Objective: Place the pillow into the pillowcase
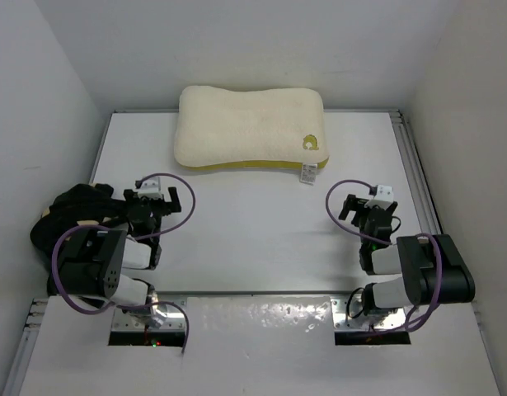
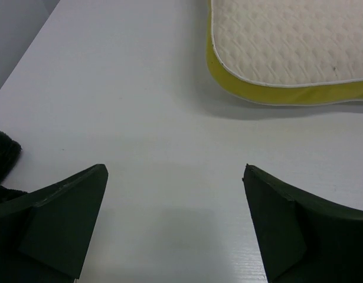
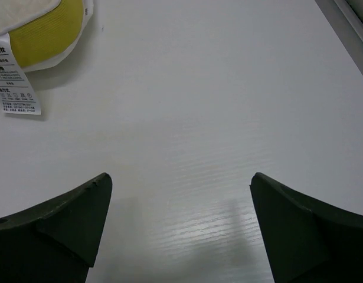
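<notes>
White table (image 1: 261, 247) has the pillow (image 1: 249, 124) bare at the far edge, the pillowcase (image 1: 72, 210) bunched by the left arm, and the left gripper (image 2: 175, 171) and right gripper (image 3: 181, 177) spread wide and empty, so insertion looks unstarted.

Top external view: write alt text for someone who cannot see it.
A cream pillow lies far back on the white table; a black pillowcase is bunched at its left. The left gripper and right gripper: jaws open, empty.
</notes>
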Controlling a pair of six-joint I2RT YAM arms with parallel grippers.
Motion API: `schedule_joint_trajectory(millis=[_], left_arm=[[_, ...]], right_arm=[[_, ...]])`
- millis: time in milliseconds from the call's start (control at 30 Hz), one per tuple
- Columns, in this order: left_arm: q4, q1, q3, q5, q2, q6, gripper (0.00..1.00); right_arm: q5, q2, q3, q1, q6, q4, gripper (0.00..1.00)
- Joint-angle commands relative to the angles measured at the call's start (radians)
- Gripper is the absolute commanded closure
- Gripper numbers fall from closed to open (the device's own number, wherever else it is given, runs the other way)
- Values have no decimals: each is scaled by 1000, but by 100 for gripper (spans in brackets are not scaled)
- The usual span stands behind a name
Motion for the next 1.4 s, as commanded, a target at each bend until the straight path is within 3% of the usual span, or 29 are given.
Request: schedule_joint_trajectory(millis=[0,67,100,133,167,200,233,267,300,333,367,400,433,467,500,533,567,600,633,667,733,767,800,867,900,933,1100,1267,1367], left_arm=[[77,7,6,-1,-2,-22,0],[72,4,6,-9,-3,-22,0],[71,4,6,-15,-6,-22,0],[69,2,12,-15,-5,-22,0],[57,2,23,110,-14,27,0],[-55,16,35,198,-84,52,0],[-222,28,140,296,-150,81,0],[-401,33,234,450,-214,207,0],[-686,13,332,485,-262,266,0],[-822,4,435,499,-264,346,0],[-940,-10,657,469,-232,385,0],[-1148,-15,766,424,-202,423,0],[-1237,-18,866,351,-174,442,0],[-1294,-13,1029,182,-117,439,0],[-1405,-10,1101,98,-91,440,0],[-1475,-2,1162,46,-68,475,0],[-1641,20,1281,35,-19,516,9],[-1723,31,1330,57,7,518,39],[-1783,39,1365,30,39,493,77],[-1837,36,1381,-13,47,454,100],[-1886,27,1369,-77,61,443,100],[-1903,27,1349,-109,55,442,91],[-1908,33,1285,-128,46,455,63],[-1929,96,1221,-160,14,474,32],[-1943,123,1176,-162,14,489,9],[-1948,184,1146,-204,14,492,0],[-1704,344,933,-294,-14,570,0],[-1637,357,876,-298,38,647,0],[-1490,358,767,-361,78,698,0]], right_arm=[[-20,-24,-51,-4,6,9,1],[-21,-138,19,14,-24,-126,1],[-18,-181,110,24,-31,-338,1],[-20,-223,154,33,-29,-426,1],[-37,-287,208,39,-16,-579,1],[-126,-309,324,40,-26,-652,1],[-182,-324,386,53,-84,-721,1],[-228,-331,456,60,-128,-857,1],[-274,-320,598,71,-173,-922,1],[-274,-303,668,100,-289,-985,1],[-265,-279,749,114,-354,-1115,1],[-238,-203,911,134,-401,-1200,1],[-169,-155,998,158,-457,-1263,1],[-150,-104,1094,162,-456,-1394,1],[-158,3,1282,163,-440,-1460,2],[-260,51,1367,151,-418,-1567,31],[-318,133,1487,140,-363,-1590,93],[-337,162,1511,139,-312,-1573,96],[-340,182,1513,140,-275,-1497,91],[-333,197,1484,143,-255,-1452,39],[-298,232,1444,156,-135,-1331,18],[-275,245,1416,154,-105,-1308,6],[-256,257,1408,148,-39,-1286,1],[-247,318,1423,136,23,-1285,1],[-241,338,1437,126,69,-1297,1],[-236,390,1450,128,77,-1317,1],[-237,545,1483,128,190,-1271,1],[-259,707,1537,126,316,-1223,1],[-218,761,1557,146,308,-1217,1]])
